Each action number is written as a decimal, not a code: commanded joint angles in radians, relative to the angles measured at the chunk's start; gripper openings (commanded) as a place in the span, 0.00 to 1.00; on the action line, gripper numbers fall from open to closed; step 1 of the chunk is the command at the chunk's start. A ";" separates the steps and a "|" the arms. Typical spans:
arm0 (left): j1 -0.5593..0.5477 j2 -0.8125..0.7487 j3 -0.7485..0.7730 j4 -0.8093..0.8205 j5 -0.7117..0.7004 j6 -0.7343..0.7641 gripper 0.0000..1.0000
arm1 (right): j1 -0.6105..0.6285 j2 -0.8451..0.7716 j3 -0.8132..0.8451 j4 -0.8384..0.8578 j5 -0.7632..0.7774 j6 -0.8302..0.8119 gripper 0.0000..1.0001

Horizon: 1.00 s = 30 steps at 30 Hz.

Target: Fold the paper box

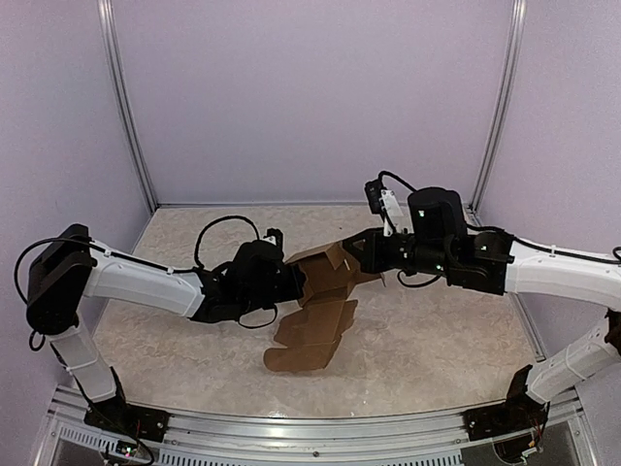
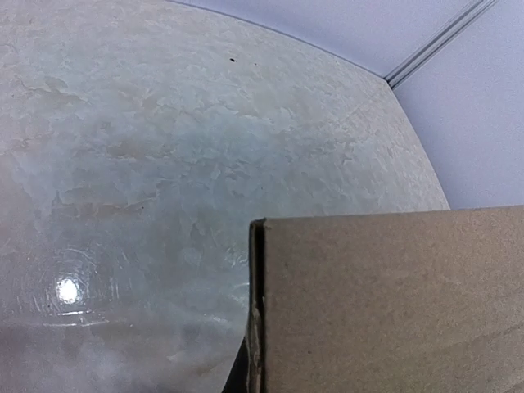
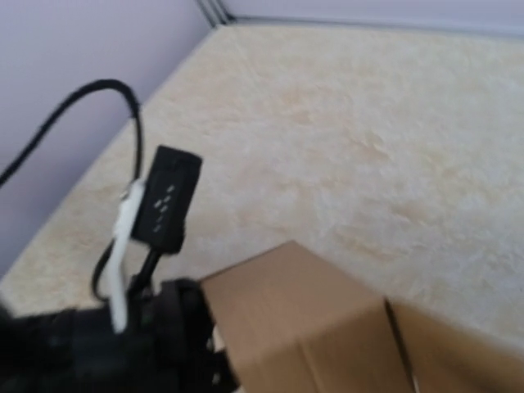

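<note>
Closely pinched, the left fingers [image 1: 296, 281] sit together on the left edge of the paper box [image 1: 315, 316]. The right fingers [image 1: 361, 254] sit together on its upper right flap. Neither wrist view shows its own fingertips, so the hold itself reads only from the top view.

Between the two sets of fingers the brown cardboard stands raised and partly creased, with its top panels bent up into an open, uneven shape. Below that, the rest of the sheet runs down and toward the near edge as a flatter strip of panels with rounded flaps. Its lowest end lies on the table [image 1: 437, 330] near the middle.

From the left wrist, a plain cardboard panel [image 2: 393, 303] fills the lower right of the view, one straight edge upright against the pale mottled table [image 2: 164, 164]. From the right wrist, a folded corner of the box [image 3: 303, 327] sits at the bottom, blurred. Just left of it is the dark end of the left arm [image 3: 98, 344], carrying a small black module [image 3: 166, 199] on a white bracket with a cable looping off.

Further out, the left arm [image 1: 146, 282] reaches in from the left and the right arm [image 1: 543, 267] from the right, meeting over the table's centre. Lilac walls [image 1: 310, 97] close the space behind.
</note>
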 commanded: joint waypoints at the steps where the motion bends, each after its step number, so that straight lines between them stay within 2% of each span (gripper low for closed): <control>1: 0.026 -0.059 -0.035 0.009 0.004 -0.011 0.00 | 0.008 -0.086 -0.045 -0.028 -0.048 -0.063 0.00; 10: 0.066 -0.097 -0.071 0.078 0.086 -0.043 0.00 | 0.013 -0.318 -0.171 -0.016 -0.103 -0.155 0.00; 17: 0.092 -0.144 -0.108 0.166 0.189 -0.085 0.00 | 0.013 -0.451 -0.351 0.141 -0.144 -0.155 0.00; 23: 0.092 -0.178 -0.105 0.180 0.249 -0.090 0.00 | 0.016 -0.434 -0.387 0.237 -0.172 -0.147 0.00; 30: 0.093 -0.194 -0.098 0.188 0.301 -0.100 0.00 | 0.025 -0.334 -0.331 0.325 -0.198 -0.153 0.00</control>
